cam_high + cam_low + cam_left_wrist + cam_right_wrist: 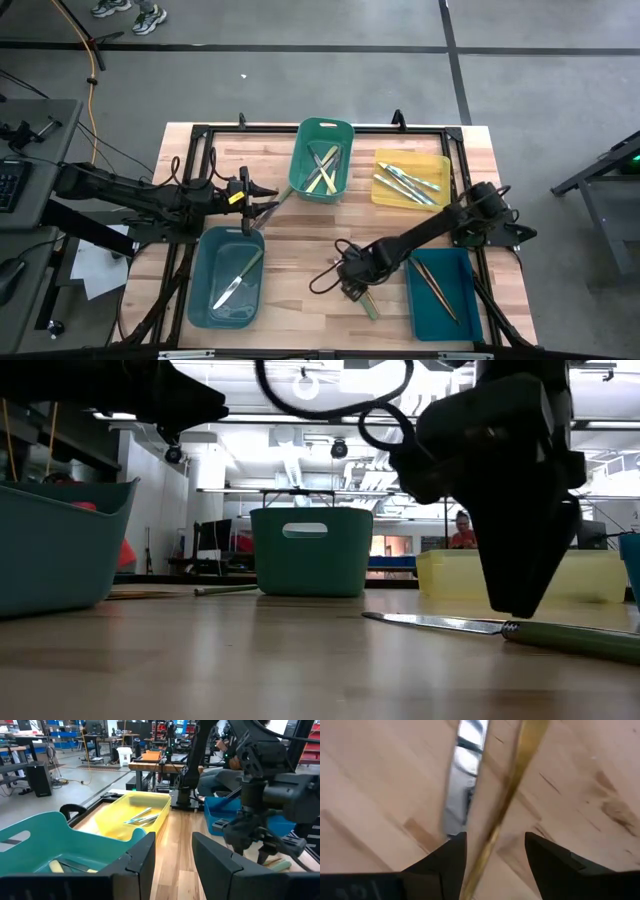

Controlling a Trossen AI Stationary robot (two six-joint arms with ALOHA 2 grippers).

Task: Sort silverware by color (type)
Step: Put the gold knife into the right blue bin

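The right pincer (352,283) hovers spread over a green-handled knife (520,628) lying on the near-centre worktop (300,250), seemingly lining up to pinch it, while the left pincer (262,203), jaws parted and empty, waits over the worktop beyond the near-left blue bin (198,290).
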